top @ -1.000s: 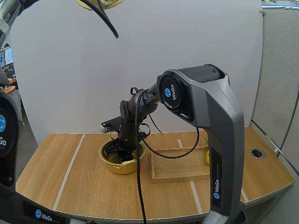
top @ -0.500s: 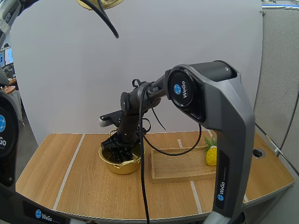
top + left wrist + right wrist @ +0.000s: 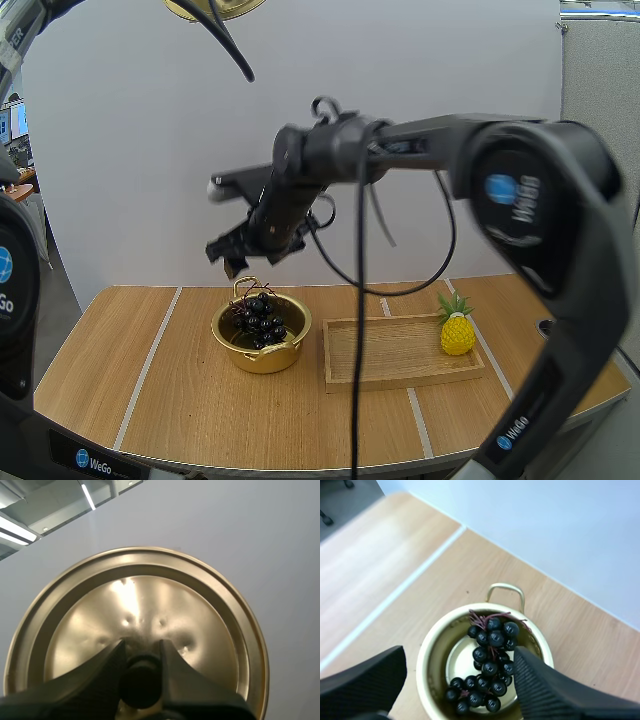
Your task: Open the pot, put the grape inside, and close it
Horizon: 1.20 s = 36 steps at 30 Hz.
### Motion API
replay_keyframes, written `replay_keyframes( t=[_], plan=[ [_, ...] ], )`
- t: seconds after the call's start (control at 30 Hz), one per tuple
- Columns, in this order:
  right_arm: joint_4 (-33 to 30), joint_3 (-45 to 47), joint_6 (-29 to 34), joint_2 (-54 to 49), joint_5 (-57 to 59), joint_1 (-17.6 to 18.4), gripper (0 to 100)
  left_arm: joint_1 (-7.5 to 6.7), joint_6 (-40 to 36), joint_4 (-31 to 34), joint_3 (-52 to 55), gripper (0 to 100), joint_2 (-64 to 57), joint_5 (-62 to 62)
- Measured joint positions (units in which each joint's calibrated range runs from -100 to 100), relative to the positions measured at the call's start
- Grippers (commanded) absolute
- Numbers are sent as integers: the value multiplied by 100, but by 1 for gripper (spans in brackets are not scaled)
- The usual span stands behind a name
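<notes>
- Lifted out of the pot (image 3: 262, 357) since a second ago, the right end effector (image 3: 232, 256) is held above it, fingers spread, and the grapes (image 3: 257, 320) are left inside.
- The lid (image 3: 150, 605) is pinched at its knob by the left end effector (image 3: 141, 655) and held high, probably so the opening is kept free.
- The bunch is laid lengthwise across the pot, with its stem end pointed toward the rear handle.

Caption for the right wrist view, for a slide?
Open right tool above the gold pot holding the grape bunch.
</notes>
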Motion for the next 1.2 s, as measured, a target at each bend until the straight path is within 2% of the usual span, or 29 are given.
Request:
replay_keyframes(
  t=[0.27, 0.97, 1.1, 1.2],
  plan=[
    [212, 13, 10, -1488, 870, 0, 100, 0, 0, 0, 0, 0, 0, 0],
    [235, 27, 253, -5027, 3216, 0, 100, 0, 0, 0, -12, 0, -11, -17],
    [180, 289, 300, -5785, 3273, 0, 100, 0, 0, 0, -12, 0, -11, -17],
    [60, 811, 325, -6315, 3318, 0, 100, 0, 0, 0, -12, 0, -11, -17]
  ],
)
